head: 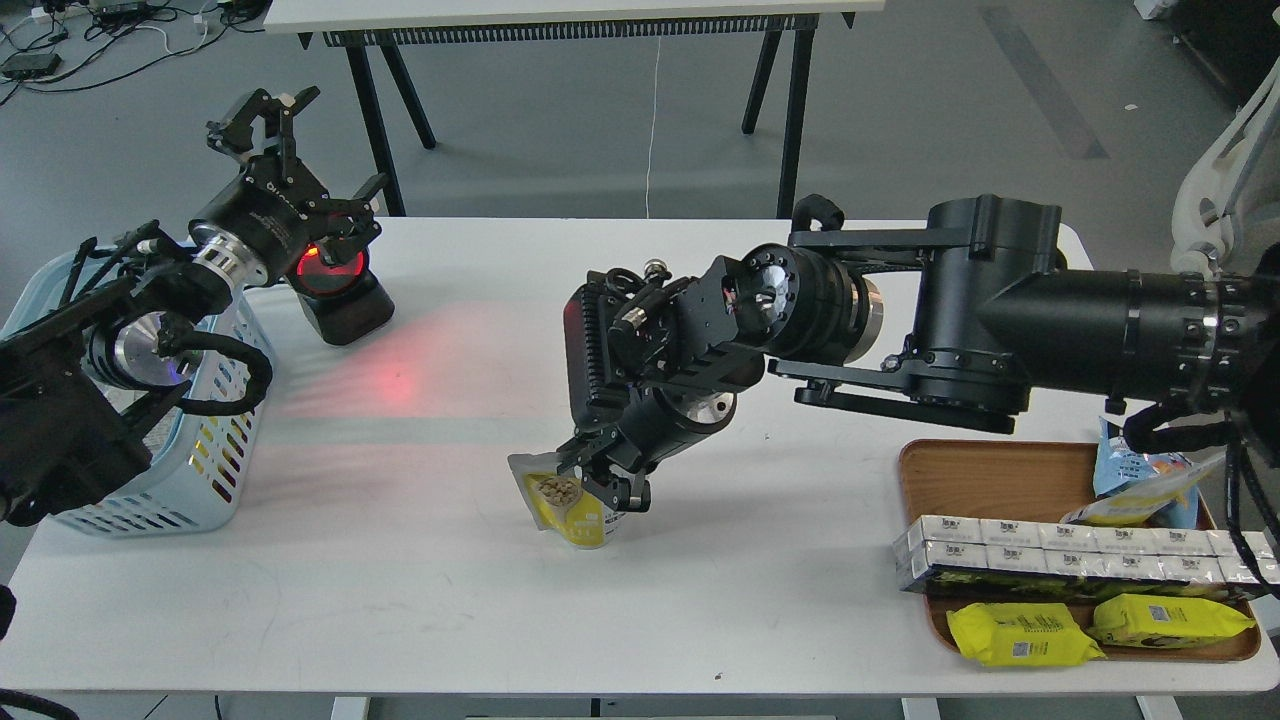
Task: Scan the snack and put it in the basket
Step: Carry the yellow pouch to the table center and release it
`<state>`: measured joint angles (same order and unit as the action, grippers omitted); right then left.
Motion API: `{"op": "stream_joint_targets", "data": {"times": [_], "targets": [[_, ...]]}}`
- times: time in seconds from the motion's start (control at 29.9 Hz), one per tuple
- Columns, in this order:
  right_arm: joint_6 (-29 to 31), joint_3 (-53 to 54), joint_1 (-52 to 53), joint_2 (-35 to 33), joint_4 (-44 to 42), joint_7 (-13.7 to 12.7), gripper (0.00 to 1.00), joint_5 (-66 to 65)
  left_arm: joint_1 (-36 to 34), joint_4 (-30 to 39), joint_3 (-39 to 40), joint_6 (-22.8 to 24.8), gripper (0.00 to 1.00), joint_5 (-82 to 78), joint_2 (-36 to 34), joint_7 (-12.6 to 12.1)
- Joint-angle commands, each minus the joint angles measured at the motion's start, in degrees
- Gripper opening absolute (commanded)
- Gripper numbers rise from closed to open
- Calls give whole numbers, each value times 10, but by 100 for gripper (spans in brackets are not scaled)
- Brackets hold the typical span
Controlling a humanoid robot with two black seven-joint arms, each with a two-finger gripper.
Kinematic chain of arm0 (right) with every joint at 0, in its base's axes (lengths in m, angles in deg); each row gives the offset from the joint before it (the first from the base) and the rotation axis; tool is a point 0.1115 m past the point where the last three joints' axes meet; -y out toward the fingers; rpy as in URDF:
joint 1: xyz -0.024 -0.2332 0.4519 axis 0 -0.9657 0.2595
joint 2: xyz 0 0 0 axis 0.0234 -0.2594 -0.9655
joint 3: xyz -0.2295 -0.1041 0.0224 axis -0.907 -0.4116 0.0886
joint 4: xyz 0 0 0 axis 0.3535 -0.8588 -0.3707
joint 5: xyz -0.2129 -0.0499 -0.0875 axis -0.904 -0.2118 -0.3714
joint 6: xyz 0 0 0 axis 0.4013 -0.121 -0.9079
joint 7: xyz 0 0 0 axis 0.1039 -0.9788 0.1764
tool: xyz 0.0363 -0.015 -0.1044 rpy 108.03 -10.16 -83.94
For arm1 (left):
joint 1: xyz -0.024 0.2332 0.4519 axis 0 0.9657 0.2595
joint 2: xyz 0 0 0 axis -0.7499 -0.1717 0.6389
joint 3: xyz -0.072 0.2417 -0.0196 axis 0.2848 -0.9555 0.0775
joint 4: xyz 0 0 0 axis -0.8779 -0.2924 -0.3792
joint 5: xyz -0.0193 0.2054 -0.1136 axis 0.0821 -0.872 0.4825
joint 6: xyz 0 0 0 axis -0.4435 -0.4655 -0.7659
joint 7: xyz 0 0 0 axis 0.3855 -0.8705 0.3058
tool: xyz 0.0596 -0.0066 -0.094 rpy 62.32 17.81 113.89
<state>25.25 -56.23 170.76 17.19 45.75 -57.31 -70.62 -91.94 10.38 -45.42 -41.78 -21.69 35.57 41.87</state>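
The right tool [600, 478] is at the snack's upper edge, fingers open around the pouch top from above. The snack is sitting near the middle of the tabletop [420, 560], its base appearing to touch the surface, tilted slightly, with the yellow face and nut picture showing toward the camera. The basket [215, 470] is standing well to the left of the snack, at the left edge of the tabletop, partly hidden behind the left arm. The left tool [262, 115] is hanging above and behind the basket with its fingers spread and nothing between them. A black scanner [335, 290] with a glowing red window is sitting just right of the basket, toward the far side, and is casting a red patch on the tabletop between itself and the snack. A brown wooden tray [985, 478] is lying well to the right of the snack, at the right edge. It is holding a row of white cartons [1060, 555], two bright-yellow packets [1020, 634] at its near rim, and a blue pouch [1135, 470] at its far right corner.
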Motion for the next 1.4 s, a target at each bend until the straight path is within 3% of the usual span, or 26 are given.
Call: {"op": "stream_joint_targets", "data": {"times": [0.0,0.1,0.4,0.74,0.9,1.04,1.37], "targets": [[0,5,6,0,-1,0,74,0,1,0,0,0,100,0,0,0],[0,27,17,-1,-7,0,97,0,0,0,0,0,100,1,-1,0],[0,167,20,-22,-162,0,99,199,-5,-77,54,0,100,2,-2,-1],[0,231,-16,-145,-267,0,99,518,-5,-78,96,0,100,-1,-5,-1],[0,231,-70,-242,-276,0,99,734,-6,-78,118,0,100,3,-2,0],[0,231,-119,-305,-266,0,99,877,2,-78,192,0,100,2,-1,-3],[0,235,-135,-367,-264,0,99,952,12,-83,279,0,100,4,33,-2]]}}
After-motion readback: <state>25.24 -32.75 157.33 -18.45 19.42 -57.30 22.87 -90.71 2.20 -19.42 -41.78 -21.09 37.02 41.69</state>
